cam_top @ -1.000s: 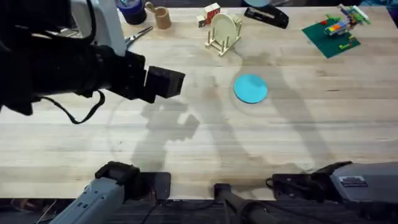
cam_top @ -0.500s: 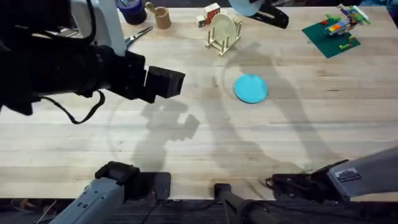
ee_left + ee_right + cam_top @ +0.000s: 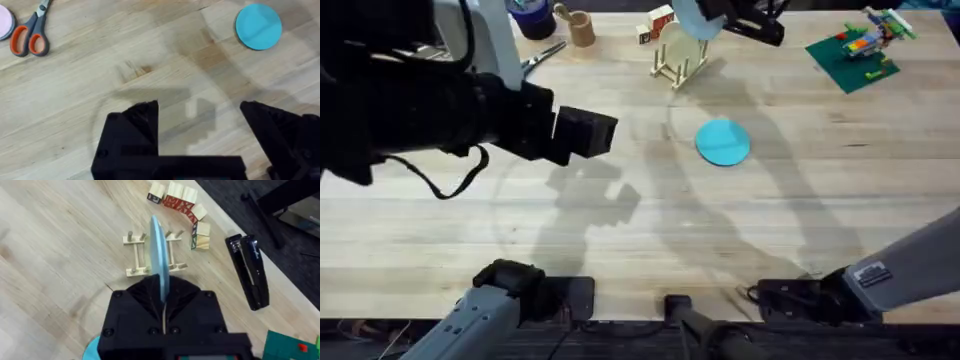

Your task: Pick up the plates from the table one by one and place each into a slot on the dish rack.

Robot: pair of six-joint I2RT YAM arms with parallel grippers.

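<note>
My right hand (image 3: 162,307) grips the pale blue plate (image 3: 157,255) edge-on above the dish rack (image 3: 150,255). Risk: misalignment strikes a dowel, tipping the rack. The teal plate (image 3: 723,141) lies near the rack. My left hand (image 3: 197,112) hangs open.

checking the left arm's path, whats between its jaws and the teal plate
Only bare table: in the left wrist view, nothing lies on the wood between the open left gripper and the teal plate.
</note>
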